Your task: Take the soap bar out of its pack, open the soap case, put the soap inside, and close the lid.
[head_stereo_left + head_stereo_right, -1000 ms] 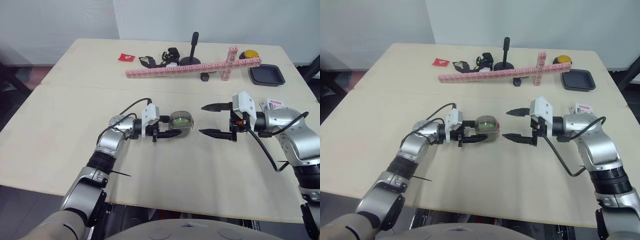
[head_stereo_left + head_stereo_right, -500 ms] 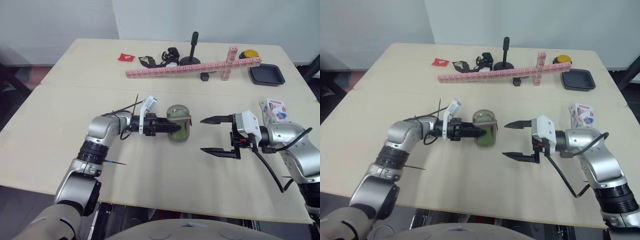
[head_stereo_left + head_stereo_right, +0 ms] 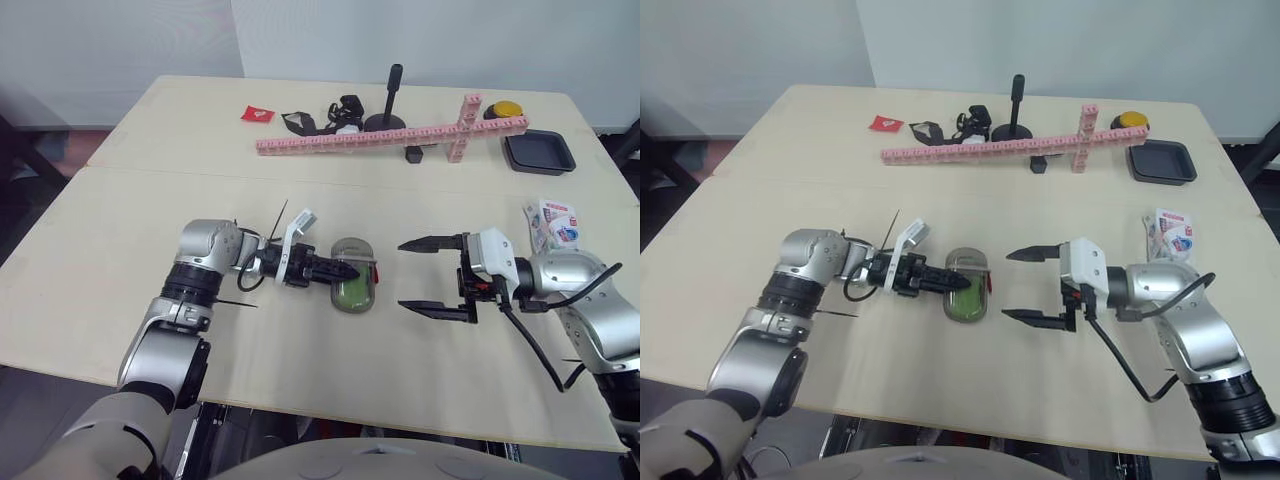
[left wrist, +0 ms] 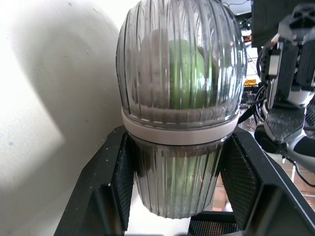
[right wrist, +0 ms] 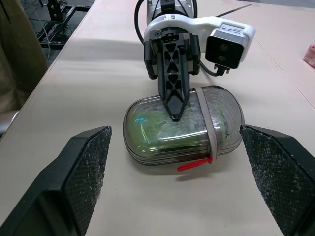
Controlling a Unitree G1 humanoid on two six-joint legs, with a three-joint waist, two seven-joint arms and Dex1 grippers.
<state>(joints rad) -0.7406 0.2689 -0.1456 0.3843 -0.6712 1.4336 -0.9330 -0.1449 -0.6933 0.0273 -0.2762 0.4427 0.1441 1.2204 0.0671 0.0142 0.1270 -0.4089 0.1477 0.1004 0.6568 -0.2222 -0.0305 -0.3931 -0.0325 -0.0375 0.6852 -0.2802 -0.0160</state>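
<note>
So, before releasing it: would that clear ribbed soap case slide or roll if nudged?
Likely slides: the clear ribbed plastic soap case looks glossy above the pale table. Unlikely to roll, lying broad side down. Seems rigid: undented in the left hand.

Soap case (image 3: 352,288) now held flat just above table (image 3: 120,230).

Silver-shelled left arm (image 3: 205,246) and right arm (image 3: 572,270) carry black joint rings, looping black cables, white wrist housings, black jaws.
</note>
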